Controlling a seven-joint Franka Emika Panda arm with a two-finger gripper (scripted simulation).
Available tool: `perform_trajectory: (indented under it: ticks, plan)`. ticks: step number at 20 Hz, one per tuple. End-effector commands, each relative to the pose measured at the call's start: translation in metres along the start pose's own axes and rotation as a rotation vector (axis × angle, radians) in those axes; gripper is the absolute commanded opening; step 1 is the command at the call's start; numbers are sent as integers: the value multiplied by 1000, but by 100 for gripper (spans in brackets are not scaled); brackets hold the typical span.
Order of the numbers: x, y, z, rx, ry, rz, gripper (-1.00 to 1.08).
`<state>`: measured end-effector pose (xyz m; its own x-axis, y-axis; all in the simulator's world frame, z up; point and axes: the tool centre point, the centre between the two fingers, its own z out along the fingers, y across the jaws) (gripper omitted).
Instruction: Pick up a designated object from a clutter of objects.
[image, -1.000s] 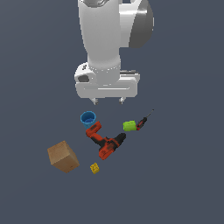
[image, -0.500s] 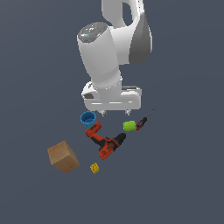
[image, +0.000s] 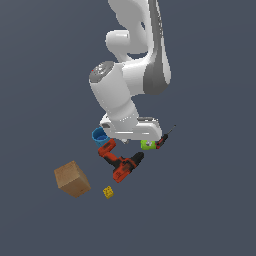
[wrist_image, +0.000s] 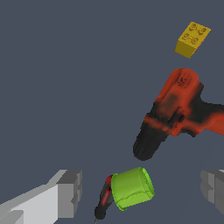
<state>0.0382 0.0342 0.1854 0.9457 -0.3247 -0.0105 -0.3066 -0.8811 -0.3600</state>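
Red-orange and black, the L-shaped cordless power drill (image: 121, 162) lay flat on the dark grey floor (image: 210, 210) and serves as the landmark for everything else. Its black chuck end (wrist_image: 146, 144) pointed toward the lime-green cup-like object, which lay close to that end without touching it (a thin screwdriver with a red-and-black handle lay beside it). On the exterior view's left of the drill, just beyond its red base, sat the small blue cup (image: 99, 135), partly hidden by the white arm (image: 130, 90). A tan cardboard cube (image: 73, 178) stood well apart from the drill, further to the exterior view's left and nearer the camera. A tiny yellow studded block (image: 108, 192) lay near the drill's body, between it and the camera.

The grey two-fingered gripper (wrist_image: 144, 194) hung spread wide, with nothing between its fingers (wrist_image: 70, 192); in the wrist view the green cup-like object sat in the gap between them and the drill lay just beyond it, untouched. In the exterior view the white hand hovered low, directly behind the drill.
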Motion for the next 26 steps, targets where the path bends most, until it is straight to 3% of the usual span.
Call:
perform_trajectory:
  ticks: [1, 12, 26]
  plan:
    - [2, 2, 15, 33, 11, 56, 108]
    - [2, 27, 77, 126, 57, 322, 108]
    - [-7, 54, 117, 144, 87, 518, 108]
